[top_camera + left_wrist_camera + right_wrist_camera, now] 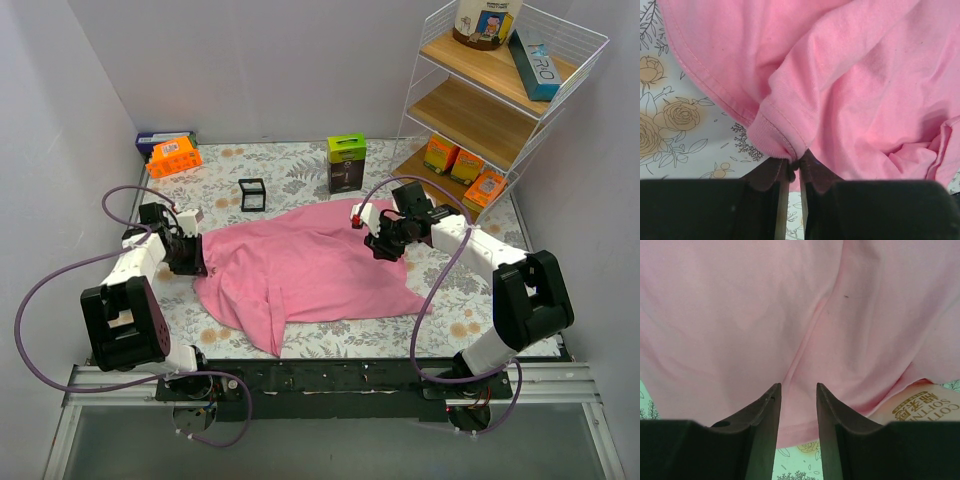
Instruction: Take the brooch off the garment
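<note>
The left arm reaches low across the table, and the left gripper (794,162) is pinched tight on a hem fold of the pink garment (300,270). The right arm bends inward. The right gripper (798,390) tilts down over the cloth's far edge, jaws apart, gripping nothing. Beyond it, to its right, a wire shelf (480,118) holds orange boxes (462,165).

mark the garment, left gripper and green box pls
garment (310,270): top external view, middle of the pink cloth.
left gripper (795,161): left wrist view, between the fingertips, at the pinched hem.
green box (346,163): top external view, middle of its front face.
</note>
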Robot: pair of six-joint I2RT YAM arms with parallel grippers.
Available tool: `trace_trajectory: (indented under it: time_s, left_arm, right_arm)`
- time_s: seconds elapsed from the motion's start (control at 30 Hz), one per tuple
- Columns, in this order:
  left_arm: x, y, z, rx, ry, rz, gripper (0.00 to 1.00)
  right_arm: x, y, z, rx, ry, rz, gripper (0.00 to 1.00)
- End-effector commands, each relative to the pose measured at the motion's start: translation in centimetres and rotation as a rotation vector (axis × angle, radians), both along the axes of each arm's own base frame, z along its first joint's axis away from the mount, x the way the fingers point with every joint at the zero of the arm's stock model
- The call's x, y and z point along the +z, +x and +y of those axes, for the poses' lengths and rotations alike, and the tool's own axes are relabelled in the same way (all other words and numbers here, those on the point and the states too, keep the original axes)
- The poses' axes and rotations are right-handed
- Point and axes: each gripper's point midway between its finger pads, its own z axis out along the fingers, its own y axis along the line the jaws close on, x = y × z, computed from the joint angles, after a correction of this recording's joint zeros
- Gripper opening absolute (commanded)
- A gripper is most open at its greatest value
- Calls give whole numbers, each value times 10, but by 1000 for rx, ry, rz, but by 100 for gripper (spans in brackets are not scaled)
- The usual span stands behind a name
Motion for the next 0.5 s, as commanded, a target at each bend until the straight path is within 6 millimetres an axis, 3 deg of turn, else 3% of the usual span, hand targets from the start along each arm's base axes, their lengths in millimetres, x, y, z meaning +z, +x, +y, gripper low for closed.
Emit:
trace_trajectory:
  time_s: [0.0,0.07,0.13,0.23,0.47]
  left_arm:
    - [16,5,-2,-22,-9,-40,10]
    - [13,6,-4,-17,-27,-34,11]
    - [8,5,-6,3,-38,-18,23]
    - [4,3,-6,14,-43,-10,29]
    - [0,-2,-2,14,-14,7,24]
  right_arm:
    - [7,-2,7,3,44,0,41]
    - [8,-1,8,6,47,-1,41]
    - [9,2,9,5,49,-7,41]
    - [10,3,9,3,49,-9,42]
    - [8,1,8,0,50,-4,41]
